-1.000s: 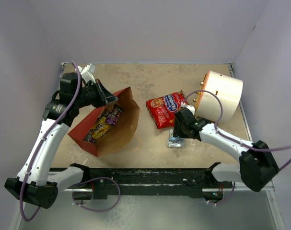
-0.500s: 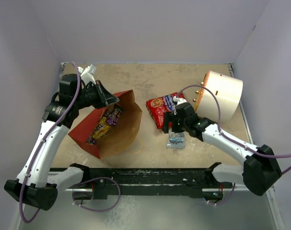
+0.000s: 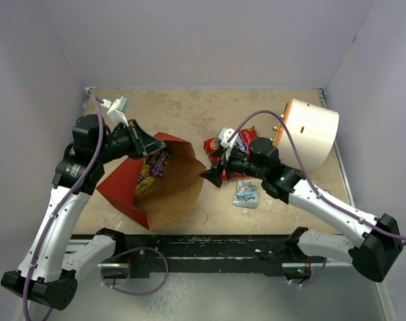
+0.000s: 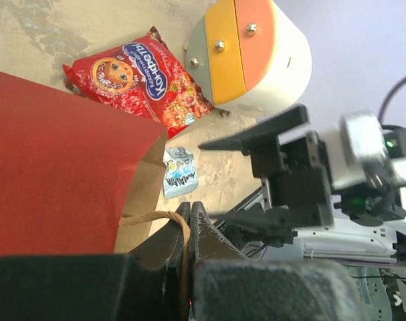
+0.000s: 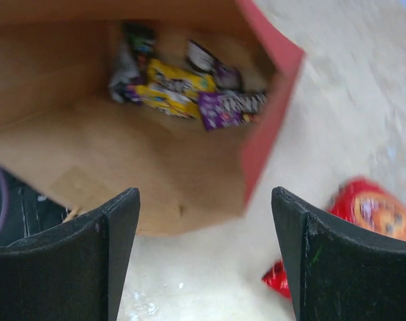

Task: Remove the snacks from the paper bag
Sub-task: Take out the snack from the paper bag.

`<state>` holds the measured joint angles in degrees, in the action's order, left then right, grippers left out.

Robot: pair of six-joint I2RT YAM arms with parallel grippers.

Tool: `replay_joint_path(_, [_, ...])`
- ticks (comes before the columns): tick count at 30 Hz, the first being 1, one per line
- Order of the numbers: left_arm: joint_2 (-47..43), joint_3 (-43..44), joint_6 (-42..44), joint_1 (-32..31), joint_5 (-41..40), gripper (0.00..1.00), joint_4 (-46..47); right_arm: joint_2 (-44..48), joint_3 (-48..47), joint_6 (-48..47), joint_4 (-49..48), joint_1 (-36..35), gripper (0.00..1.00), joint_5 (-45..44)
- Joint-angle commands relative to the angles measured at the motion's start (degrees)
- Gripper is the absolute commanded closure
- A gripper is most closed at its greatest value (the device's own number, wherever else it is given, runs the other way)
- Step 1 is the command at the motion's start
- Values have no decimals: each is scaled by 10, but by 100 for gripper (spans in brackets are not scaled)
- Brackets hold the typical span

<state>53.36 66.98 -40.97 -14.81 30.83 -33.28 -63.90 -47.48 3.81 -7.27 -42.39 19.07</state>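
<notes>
Top view: the paper bag (image 3: 169,194) lies on its side on the desk (image 3: 209,110), left of centre, its mouth facing the right arm. The left claw (image 3: 152,144) sits at the bag's upper rim. Candy wrappers (image 3: 152,167) lie inside. The right claw (image 3: 213,172) points at the mouth. The red packet (image 3: 215,147) and a silver-blue wrapper (image 3: 246,194) lie on the desk outside the bag, near a white cylinder (image 3: 313,134).

Left wrist: the left claw is clenched on the bag's twisted handle (image 4: 152,217).

Right wrist: the right claw is released, its fingers wide apart and grasping nothing. Yellow and purple wrappers sit deep in the bag.
</notes>
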Motion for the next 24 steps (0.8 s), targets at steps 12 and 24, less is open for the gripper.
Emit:
replay_joint_path(12, [2, 2, -7, -1, 18, 100, 36, -178, -97, -463, -47, -186, 17, 76])
replay_joint_path(24, [-2, 28, -3, -1, 12, 100, 0, -408, -210, -495, -143, -186, 12, 60])
